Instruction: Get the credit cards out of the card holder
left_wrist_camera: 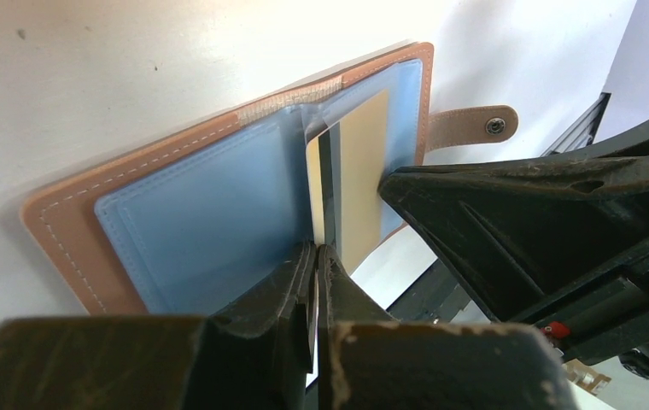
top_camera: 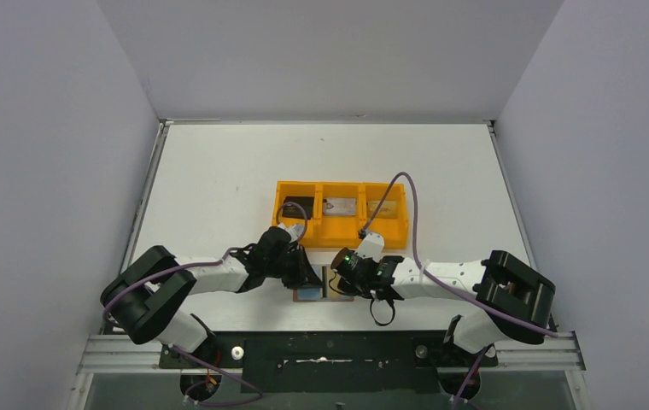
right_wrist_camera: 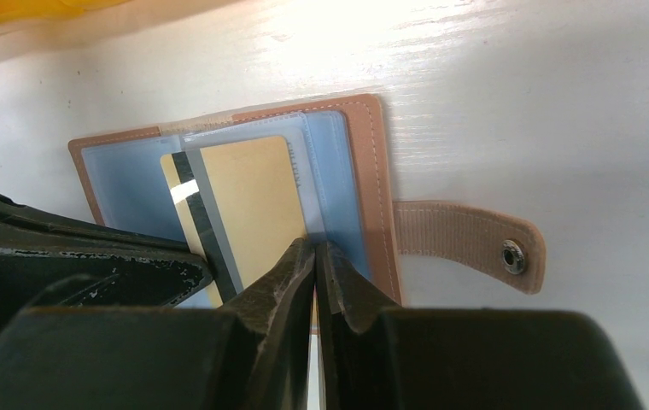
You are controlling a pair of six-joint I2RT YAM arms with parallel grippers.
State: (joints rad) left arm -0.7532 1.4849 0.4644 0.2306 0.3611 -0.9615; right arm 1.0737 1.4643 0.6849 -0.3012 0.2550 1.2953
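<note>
Just on the near side of the orange tray (top_camera: 330, 240), you've got the card holder (top_camera: 323, 291) lying open and flat on the table, grey-blue inside up, snap tab (right_wrist_camera: 466, 239) undone. Three cards look done: a black card (top_camera: 297, 207) sits in the tray's left compartment and a silvery card (top_camera: 341, 206) in the middle one. What's in the right compartment is a pale tan card. The gold-tan card (right_wrist_camera: 248, 192) is not out yet. Most of it sits in the holder's tab-side pocket, with only its magnetic-stripe end poking out toward the fold. Both arms are down on the holder, well short of the tray. The left gripper (left_wrist_camera: 317, 256) has its fingers together, tips at the striped end of that card. The right gripper (right_wrist_camera: 314, 254) also has its fingers together, tips on the middle of the same panel beside the card. Neither wrist view shows the card edge-on between the fingers, so I can't tell whether either one is actually pinching anything or just pressing down. My read is you're on the last card: slide it clear of the pocket, then carry it to the tray.
</note>
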